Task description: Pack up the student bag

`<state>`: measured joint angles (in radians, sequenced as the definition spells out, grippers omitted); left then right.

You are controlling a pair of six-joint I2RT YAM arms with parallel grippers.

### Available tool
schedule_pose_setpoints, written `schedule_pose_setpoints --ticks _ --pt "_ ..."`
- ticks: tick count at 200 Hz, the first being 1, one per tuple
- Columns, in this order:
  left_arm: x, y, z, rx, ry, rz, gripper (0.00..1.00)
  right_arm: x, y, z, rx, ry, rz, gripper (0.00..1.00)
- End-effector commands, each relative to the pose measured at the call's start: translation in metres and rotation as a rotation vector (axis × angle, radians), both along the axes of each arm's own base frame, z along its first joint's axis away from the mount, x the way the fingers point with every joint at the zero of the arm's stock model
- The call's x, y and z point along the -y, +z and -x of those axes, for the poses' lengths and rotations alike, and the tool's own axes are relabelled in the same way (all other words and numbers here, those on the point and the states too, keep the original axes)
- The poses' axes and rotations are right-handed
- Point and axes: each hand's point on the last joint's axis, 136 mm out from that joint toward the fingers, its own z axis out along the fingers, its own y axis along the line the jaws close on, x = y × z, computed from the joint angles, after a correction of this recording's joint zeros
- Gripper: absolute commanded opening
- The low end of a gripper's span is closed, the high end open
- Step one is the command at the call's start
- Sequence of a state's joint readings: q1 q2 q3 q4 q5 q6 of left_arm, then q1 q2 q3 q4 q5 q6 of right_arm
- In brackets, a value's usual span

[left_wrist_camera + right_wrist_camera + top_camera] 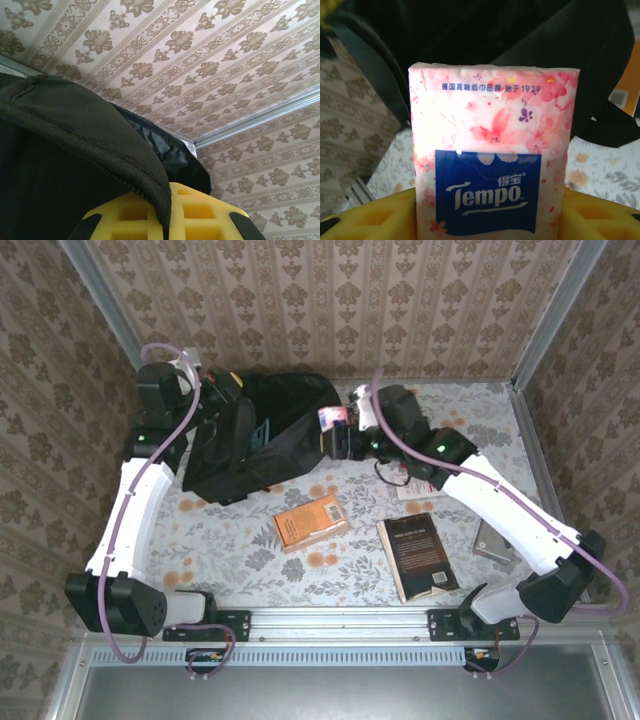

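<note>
Top: we're clenching a tissue pack [333,418] in the right claw [338,430], student bag [270,435] just ahead; left claw [225,390] is pinching bag's lip. L wrist: fabric's draping over fingers [200,215], needs pulling wide. R wrist: we're aiming pack at the dark mouth beyond.

Overhead, wrist close-ups; shared student bag [285,410]

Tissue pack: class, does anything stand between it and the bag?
Nothing visible does. The tissue pack, held by the right pincer, hangs just beside the bag, with the left pincer gripping the bag's fabric.
</note>
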<state>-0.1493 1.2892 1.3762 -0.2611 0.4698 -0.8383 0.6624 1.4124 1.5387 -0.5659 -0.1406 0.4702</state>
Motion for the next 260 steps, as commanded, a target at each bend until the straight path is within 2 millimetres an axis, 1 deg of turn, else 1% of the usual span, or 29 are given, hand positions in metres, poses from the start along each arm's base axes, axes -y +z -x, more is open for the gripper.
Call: schedule_pose_setpoints --ticks 1,23,42,52,72,90,105,121,147,170,199,234,260 --pt "-0.002 0.067 0.020 0.187 -0.014 0.051 0.00 0.007 0.030 0.009 0.031 0.030 -0.014 0.60" --pt "-0.003 0.060 0.020 0.171 -0.010 0.066 0.00 -0.002 0.054 0.008 0.029 0.059 -0.090 0.60" --pt "-0.001 0.055 0.020 0.160 -0.019 0.093 0.00 -0.015 0.069 -0.001 -0.007 0.063 -0.173 0.60" --pt "0.000 0.054 0.020 0.156 -0.026 0.105 0.00 -0.023 0.073 -0.008 -0.032 0.061 -0.202 0.61" --pt "0.003 0.053 0.022 0.153 -0.037 0.117 0.00 -0.039 0.071 -0.027 -0.086 0.051 -0.214 0.62" --pt "0.003 0.056 0.025 0.161 -0.042 0.119 0.00 -0.055 0.060 -0.047 -0.131 0.051 -0.184 0.62" --pt "0.002 0.056 0.026 0.163 -0.038 0.116 0.00 -0.068 0.046 -0.062 -0.181 0.049 -0.157 0.62" --pt "0.002 0.054 0.026 0.158 -0.036 0.110 0.00 -0.077 0.028 -0.074 -0.228 0.041 -0.118 0.62" --pt "0.002 0.055 0.026 0.159 -0.036 0.111 0.00 -0.090 0.003 -0.087 -0.255 0.030 -0.073 0.61" --pt "0.002 0.057 0.027 0.166 -0.037 0.109 0.00 -0.101 -0.019 -0.090 -0.298 0.041 -0.048 0.61" --pt "0.002 0.055 0.026 0.162 -0.035 0.105 0.00 -0.119 -0.044 -0.086 -0.350 0.065 -0.029 0.58" --pt "0.003 0.052 0.026 0.156 -0.033 0.118 0.00 -0.132 -0.069 -0.100 -0.418 0.000 -0.067 0.58" --pt "0.006 0.052 0.026 0.154 -0.044 0.132 0.00 -0.148 -0.086 -0.110 -0.471 0.007 -0.109 0.58"
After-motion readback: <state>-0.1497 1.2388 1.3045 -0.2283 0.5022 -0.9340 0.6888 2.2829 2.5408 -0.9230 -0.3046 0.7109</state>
